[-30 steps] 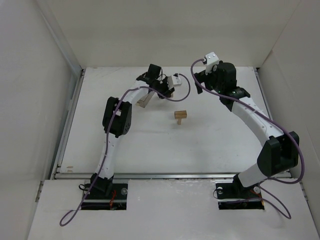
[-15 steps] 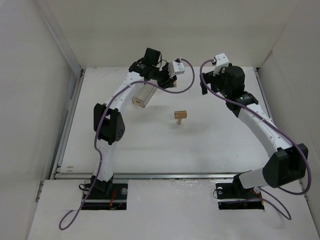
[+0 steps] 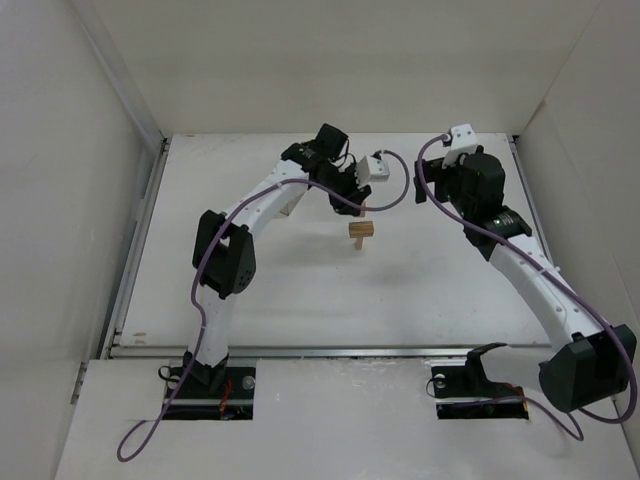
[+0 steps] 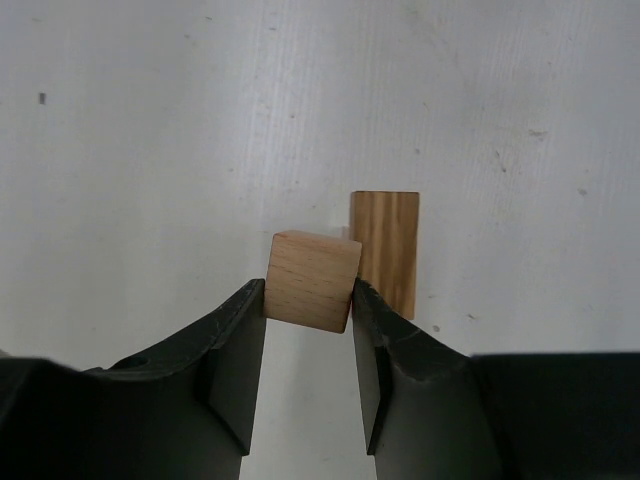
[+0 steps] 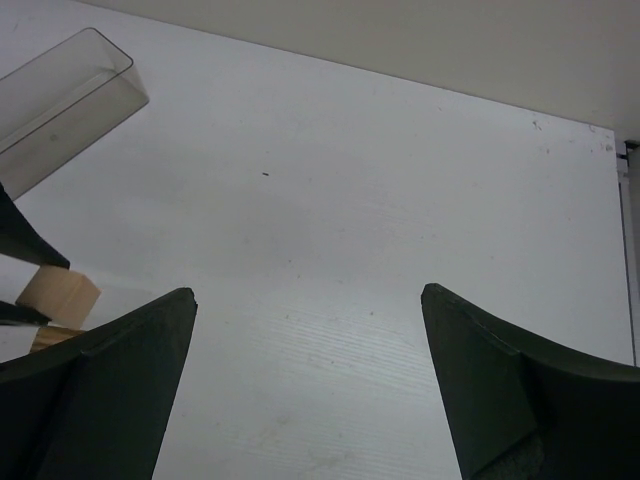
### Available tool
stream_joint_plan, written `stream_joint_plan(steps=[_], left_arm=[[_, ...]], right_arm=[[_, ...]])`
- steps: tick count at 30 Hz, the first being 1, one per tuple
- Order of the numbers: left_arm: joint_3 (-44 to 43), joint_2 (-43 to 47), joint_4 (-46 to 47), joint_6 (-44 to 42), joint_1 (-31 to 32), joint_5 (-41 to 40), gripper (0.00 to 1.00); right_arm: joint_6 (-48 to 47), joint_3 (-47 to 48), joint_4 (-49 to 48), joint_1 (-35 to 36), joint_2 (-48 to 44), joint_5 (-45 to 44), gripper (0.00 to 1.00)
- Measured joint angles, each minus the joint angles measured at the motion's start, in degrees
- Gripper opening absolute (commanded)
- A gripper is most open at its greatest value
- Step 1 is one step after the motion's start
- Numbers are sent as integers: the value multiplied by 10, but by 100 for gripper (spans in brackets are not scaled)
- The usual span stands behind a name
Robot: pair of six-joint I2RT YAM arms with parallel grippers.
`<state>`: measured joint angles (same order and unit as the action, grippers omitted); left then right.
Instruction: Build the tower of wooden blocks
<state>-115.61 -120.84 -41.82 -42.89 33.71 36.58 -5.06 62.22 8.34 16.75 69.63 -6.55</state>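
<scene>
The wood block tower (image 3: 360, 233) is a short tan stack with a crosswise top piece, standing mid-table. From the left wrist its top piece (image 4: 385, 250) lies just beyond and to the right of the fingertips. My left gripper (image 3: 362, 205) (image 4: 309, 300) hovers just behind the tower, shut on a small light wooden block (image 4: 312, 280). That held block (image 5: 60, 297) also shows at the left edge of the right wrist view. My right gripper (image 3: 440, 185) (image 5: 308, 292) is open and holds nothing, off to the right of the tower.
A clear plastic box (image 5: 65, 100) lies at the back left, mostly hidden under the left arm (image 3: 290, 190) in the top view. White walls enclose the table on three sides. A metal rail (image 3: 340, 350) runs along the near edge.
The left arm has come nearer and a little right, from beside the clear box to just behind the tower, carrying the block. The right arm has drawn away to the right.
</scene>
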Motion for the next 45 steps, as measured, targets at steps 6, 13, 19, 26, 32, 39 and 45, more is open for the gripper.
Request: stream_joint_plan(steps=[6,13,19,26,32,39,45], left_arm=[[70,19,22,14,17,-12,0],[73,44,52,30,17,-26,0],[97,63,78,49,20,-31,0],[156,72,131,96,34,-63,0],[187,81,161,111,45,-86,0],[191,82,172,118,48,-91,0],[191,82,172,116,48,-97,0]], right_arm=[[5,-23,1,-6,-25,-12,100],[6,-32,2,-7,-33,-15,100],[7,-35,2,-7,-33,-15,100],[7,-39,2,-10,-35,-19,100],[8,-41,1,-10,-36,-21,100],[8,-47,1,-10,-41,-21,100],[8,-50,2,-10,-42,-21,100]])
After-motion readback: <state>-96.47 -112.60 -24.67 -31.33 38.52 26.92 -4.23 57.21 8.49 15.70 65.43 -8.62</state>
